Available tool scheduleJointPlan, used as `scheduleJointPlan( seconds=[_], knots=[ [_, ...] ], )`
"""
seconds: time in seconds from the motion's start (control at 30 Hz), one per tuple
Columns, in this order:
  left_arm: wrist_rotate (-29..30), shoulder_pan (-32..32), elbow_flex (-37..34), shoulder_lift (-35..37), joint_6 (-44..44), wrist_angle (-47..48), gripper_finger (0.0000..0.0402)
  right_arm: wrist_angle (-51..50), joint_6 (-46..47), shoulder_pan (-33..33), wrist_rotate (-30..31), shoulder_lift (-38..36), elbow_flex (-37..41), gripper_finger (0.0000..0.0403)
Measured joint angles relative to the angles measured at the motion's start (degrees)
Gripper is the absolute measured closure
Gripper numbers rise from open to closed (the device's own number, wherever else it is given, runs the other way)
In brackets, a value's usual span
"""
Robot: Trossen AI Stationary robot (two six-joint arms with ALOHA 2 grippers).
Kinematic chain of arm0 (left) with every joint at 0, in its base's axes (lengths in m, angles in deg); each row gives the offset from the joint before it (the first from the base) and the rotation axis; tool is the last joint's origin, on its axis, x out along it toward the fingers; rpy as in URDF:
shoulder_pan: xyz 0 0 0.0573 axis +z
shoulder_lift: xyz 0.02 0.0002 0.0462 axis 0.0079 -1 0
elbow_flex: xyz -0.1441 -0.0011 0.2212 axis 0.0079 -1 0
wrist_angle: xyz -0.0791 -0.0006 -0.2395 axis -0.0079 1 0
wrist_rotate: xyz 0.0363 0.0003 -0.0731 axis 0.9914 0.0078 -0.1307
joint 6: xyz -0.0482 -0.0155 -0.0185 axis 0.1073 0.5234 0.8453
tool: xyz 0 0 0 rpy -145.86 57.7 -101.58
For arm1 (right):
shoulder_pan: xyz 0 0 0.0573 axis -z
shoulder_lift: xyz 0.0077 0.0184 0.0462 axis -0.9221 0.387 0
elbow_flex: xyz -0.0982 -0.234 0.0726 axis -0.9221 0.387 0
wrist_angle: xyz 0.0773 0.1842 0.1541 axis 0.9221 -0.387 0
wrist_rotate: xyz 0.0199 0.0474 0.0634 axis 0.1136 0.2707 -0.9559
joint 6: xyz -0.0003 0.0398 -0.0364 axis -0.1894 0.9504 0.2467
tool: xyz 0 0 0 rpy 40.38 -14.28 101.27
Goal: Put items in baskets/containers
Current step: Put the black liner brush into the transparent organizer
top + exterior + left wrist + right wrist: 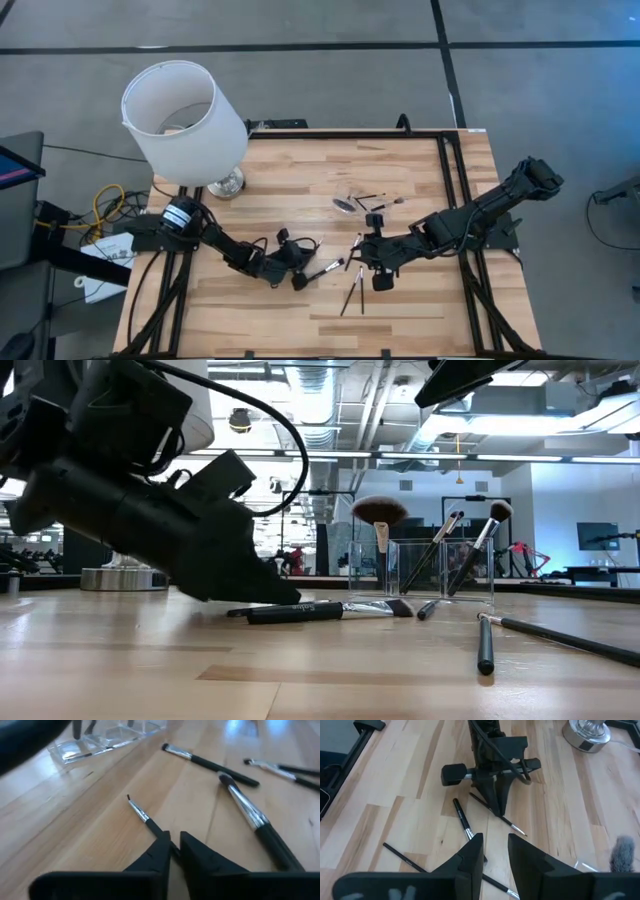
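Note:
My left gripper [173, 851] is low at the table's middle, slightly open around a thin black brush [141, 814] with a fine tip; it also shows in the right wrist view [496, 805]. My right gripper [495, 840] hovers open just to its right, above loose brushes [352, 290]. More black-handled brushes lie flat on the wood [250, 810], [210, 765], [462, 820]. The clear tray [355, 203] stands on the table farther back; several brushes lean inside it, one with a wide fluffy head [378, 510]. My left gripper has its two fingers slightly apart at the thin brush's black handle [159, 833], about midway along it. The fingers [497, 810] come from above, slanting down, and lie across the brush. The brush stays level at the tabletop, its fine tip [524, 833] pointing away from the fingers.
A big white lampshade [185, 120] on a silver lamp base [225, 183] stands at the table's far left. A black frame runs along the table's right edge [462, 190]. Bare wood lies near the front edge [250, 320].

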Motion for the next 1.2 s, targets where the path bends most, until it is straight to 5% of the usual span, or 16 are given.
scheduleJointPlan(
  seconds=[0.27,0.47,0.9,1.03,1.2],
  knots=[
    [-1.63,-0.13,-1.91,7.41,-1.16,6.95,0.0298,0.02,-0.02,0.0,0.0,0.0,0.0,0.0321],
    [-1.74,-0.38,-1.99,7.24,0.28,7.57,0.0289,0.11,-0.01,0.0,0.0,0.0,0.0,0.0321],
    [6.9,-3.69,-3.0,0.0,16.31,3.22,0.0334,0.09,0.0,0.0,0.0,0.02,-0.02,0.0321],
    [8.45,-4.09,-3.11,-1.12,16.25,2.6,0.0385,2.72,1.23,0.0,0.04,0.59,-0.03,0.0321],
    [8.69,-4.09,-3.19,-1.27,15.63,1.71,0.0382,10.12,4.6,0.98,0.02,5.58,-0.17,0.0321]
  ],
)
